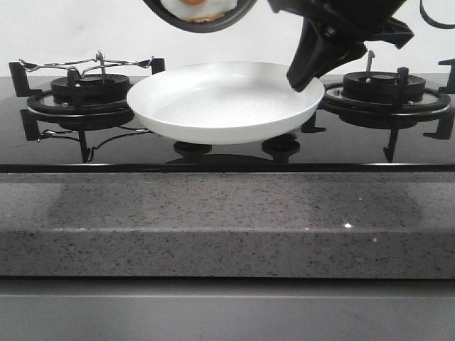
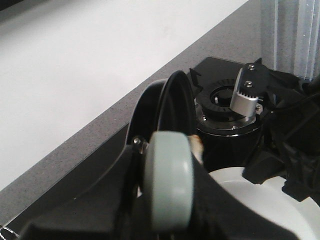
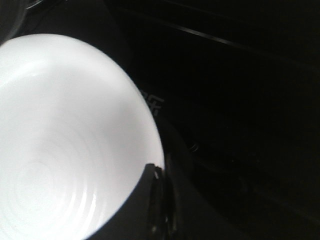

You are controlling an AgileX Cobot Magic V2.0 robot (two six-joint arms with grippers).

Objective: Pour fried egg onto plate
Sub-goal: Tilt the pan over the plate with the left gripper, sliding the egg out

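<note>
Fried egg (image 1: 200, 7) sits in the tilted pan (image 1: 206, 21), top center, directly above your plate (image 1: 225, 101); right gripper (image 1: 307, 74) clamps the plate's rim; left grip unclear.

burners (image 1: 79, 91) flanking plate (image 1: 225, 103)

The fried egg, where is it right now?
In the front view the white, orange-centred fried egg lies in the round black frying pan, held in the air above the left part of the glossy white plate.
</note>
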